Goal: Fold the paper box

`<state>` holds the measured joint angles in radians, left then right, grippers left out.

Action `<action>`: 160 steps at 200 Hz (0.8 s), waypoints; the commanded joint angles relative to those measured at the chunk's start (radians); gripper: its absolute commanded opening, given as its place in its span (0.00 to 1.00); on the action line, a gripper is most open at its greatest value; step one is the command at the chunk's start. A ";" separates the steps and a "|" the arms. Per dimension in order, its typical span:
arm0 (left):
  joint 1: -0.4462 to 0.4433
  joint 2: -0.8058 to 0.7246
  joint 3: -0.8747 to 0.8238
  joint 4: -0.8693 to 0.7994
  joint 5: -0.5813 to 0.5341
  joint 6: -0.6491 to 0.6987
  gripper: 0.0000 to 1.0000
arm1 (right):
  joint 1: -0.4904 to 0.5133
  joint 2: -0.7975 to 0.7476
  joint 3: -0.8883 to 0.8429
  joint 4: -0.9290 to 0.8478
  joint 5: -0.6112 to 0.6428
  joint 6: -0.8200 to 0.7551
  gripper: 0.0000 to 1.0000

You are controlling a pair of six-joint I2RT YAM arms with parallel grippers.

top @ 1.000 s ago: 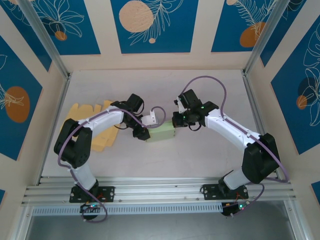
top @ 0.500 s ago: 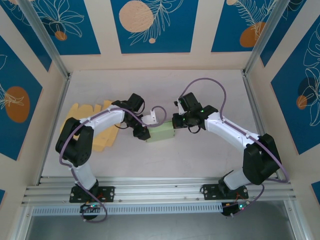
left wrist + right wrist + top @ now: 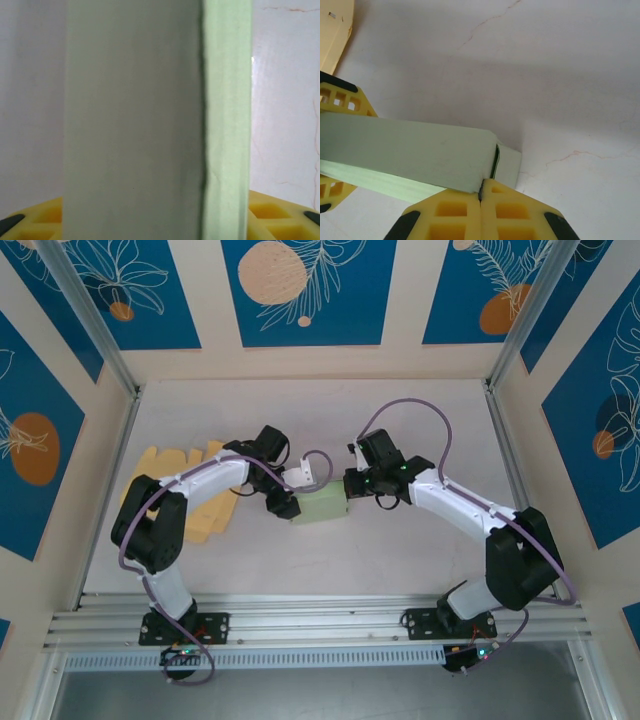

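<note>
Pale green card box [image 3: 322, 507], lying mid-table [image 3: 420, 540] between the arms, looks light, thin-walled and easily creased, so it is best held across its flat long faces, where the left hand [image 3: 286, 504] straddles it (gripping or loosened, I cannot tell), while the clenched right hand [image 3: 481, 196] meets its right end.

green box [image 3: 322, 506], left pincer [image 3: 287, 505], right pincer [image 3: 352, 485] flanking
</note>
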<state>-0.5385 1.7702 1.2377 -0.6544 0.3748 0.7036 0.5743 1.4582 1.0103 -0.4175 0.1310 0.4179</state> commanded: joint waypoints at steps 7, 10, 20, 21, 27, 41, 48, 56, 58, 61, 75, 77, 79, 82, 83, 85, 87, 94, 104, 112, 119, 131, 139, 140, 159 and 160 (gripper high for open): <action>0.012 -0.034 -0.018 0.053 -0.046 -0.037 0.59 | 0.009 -0.007 -0.059 -0.052 0.002 -0.013 0.00; 0.012 -0.036 -0.021 0.058 -0.049 -0.039 0.60 | 0.010 -0.009 -0.060 -0.050 0.002 -0.014 0.00; 0.011 -0.047 -0.032 0.072 -0.061 -0.046 0.62 | 0.015 -0.016 -0.062 -0.047 0.007 -0.018 0.00; 0.011 -0.048 -0.033 0.073 -0.062 -0.046 0.62 | 0.015 -0.016 -0.062 -0.046 0.008 -0.018 0.00; 0.011 -0.054 -0.040 0.081 -0.069 -0.050 0.63 | 0.019 -0.021 -0.062 -0.044 0.012 -0.023 0.00; 0.012 -0.073 -0.060 0.107 -0.075 -0.060 0.66 | 0.030 -0.039 -0.065 -0.039 0.033 -0.036 0.00; 0.012 -0.085 -0.071 0.126 -0.077 -0.064 0.67 | 0.038 -0.050 -0.067 -0.032 0.045 -0.045 0.00; 0.011 -0.101 -0.088 0.147 -0.080 -0.068 0.67 | 0.046 -0.065 -0.074 -0.024 0.062 -0.052 0.00; 0.012 -0.106 -0.092 0.152 -0.083 -0.070 0.67 | 0.047 -0.068 -0.076 -0.022 0.065 -0.055 0.00; 0.012 -0.112 -0.099 0.162 -0.084 -0.073 0.67 | 0.051 -0.075 -0.079 -0.019 0.071 -0.056 0.00; 0.011 -0.146 -0.127 0.202 -0.106 -0.086 0.72 | 0.064 -0.102 -0.092 -0.003 0.103 -0.065 0.00; 0.011 -0.151 -0.130 0.208 -0.109 -0.087 0.74 | 0.064 -0.107 -0.094 0.000 0.107 -0.066 0.00; 0.012 -0.156 -0.134 0.215 -0.112 -0.089 0.76 | 0.066 -0.112 -0.097 0.002 0.110 -0.067 0.00; 0.012 -0.165 -0.142 0.224 -0.116 -0.092 0.79 | 0.069 -0.120 -0.101 0.007 0.118 -0.067 0.00; 0.012 -0.168 -0.144 0.228 -0.117 -0.092 0.79 | 0.070 -0.123 -0.103 0.008 0.120 -0.067 0.00; 0.012 -0.174 -0.151 0.234 -0.120 -0.094 0.80 | 0.073 -0.127 -0.106 0.012 0.125 -0.069 0.00; 0.011 -0.180 -0.156 0.243 -0.122 -0.096 0.80 | 0.075 -0.133 -0.110 0.015 0.131 -0.068 0.00; 0.011 -0.202 -0.174 0.262 -0.122 -0.100 0.80 | 0.080 -0.150 -0.123 0.029 0.147 -0.070 0.00; 0.012 -0.234 -0.193 0.281 -0.115 -0.114 0.81 | 0.091 -0.173 -0.143 0.048 0.165 -0.072 0.00; 0.012 -0.260 -0.211 0.301 -0.112 -0.129 0.81 | 0.094 -0.187 -0.156 0.063 0.176 -0.070 0.00; 0.012 -0.283 -0.227 0.317 -0.107 -0.141 0.81 | 0.098 -0.200 -0.168 0.072 0.179 -0.069 0.00; 0.012 -0.322 -0.258 0.348 -0.110 -0.164 0.83 | 0.106 -0.214 -0.178 0.081 0.190 -0.069 0.00; 0.011 -0.346 -0.284 0.384 -0.122 -0.181 0.86 | 0.109 -0.216 -0.182 0.082 0.198 -0.068 0.00; 0.011 -0.349 -0.288 0.387 -0.123 -0.182 0.87 | 0.111 -0.217 -0.182 0.082 0.199 -0.068 0.00; 0.012 -0.379 -0.327 0.422 -0.148 -0.195 0.87 | 0.122 -0.211 -0.190 0.093 0.210 -0.066 0.00; 0.012 -0.380 -0.328 0.423 -0.149 -0.196 0.87 | 0.123 -0.210 -0.190 0.094 0.211 -0.066 0.00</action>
<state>-0.5385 1.4292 0.9550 -0.3180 0.2581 0.5545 0.6796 1.2594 0.8383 -0.3573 0.3012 0.3656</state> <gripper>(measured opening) 0.871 0.062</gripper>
